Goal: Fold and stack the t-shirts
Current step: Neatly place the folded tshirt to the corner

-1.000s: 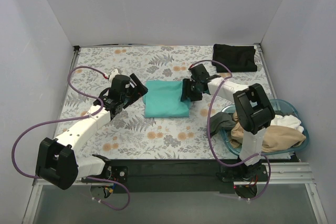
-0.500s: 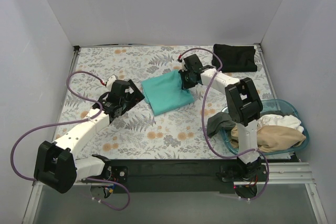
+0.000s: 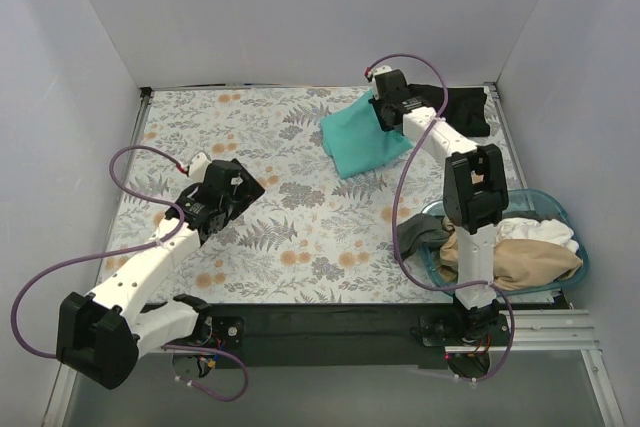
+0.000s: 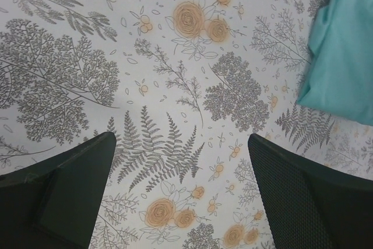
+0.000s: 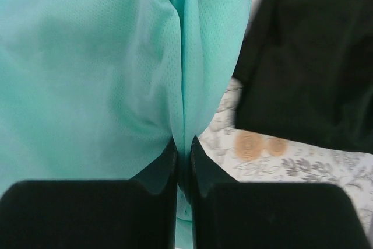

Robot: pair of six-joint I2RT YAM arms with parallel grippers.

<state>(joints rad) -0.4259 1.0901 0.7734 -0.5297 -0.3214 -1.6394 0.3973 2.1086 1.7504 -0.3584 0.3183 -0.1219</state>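
The folded bright teal t-shirt (image 3: 362, 138) hangs tilted at the back of the table, pinched at its right edge by my right gripper (image 3: 383, 110), which is shut on it. In the right wrist view the teal fabric (image 5: 105, 62) fills the left and runs down between the closed fingers (image 5: 157, 173). A folded black t-shirt (image 3: 452, 110) lies at the back right corner, seen also as black t-shirt (image 5: 309, 56) just right of the teal one. My left gripper (image 3: 246, 185) is open over bare floral cloth at the left, its fingers (image 4: 76, 185) wide apart and holding nothing. The teal t-shirt's edge (image 4: 344, 56) shows far right there.
A translucent blue basket (image 3: 558, 209) at the near right holds tan (image 3: 520, 262), white (image 3: 540, 232) and dark grey (image 3: 418, 232) shirts, the grey one draped over its left rim. White walls close in the floral-patterned tablecloth (image 3: 300, 237) on three sides.
My right gripper closed on the teal t-shirt and dragged it from the table's middle toward the back right, near the black one. My left arm drew back toward the near left.
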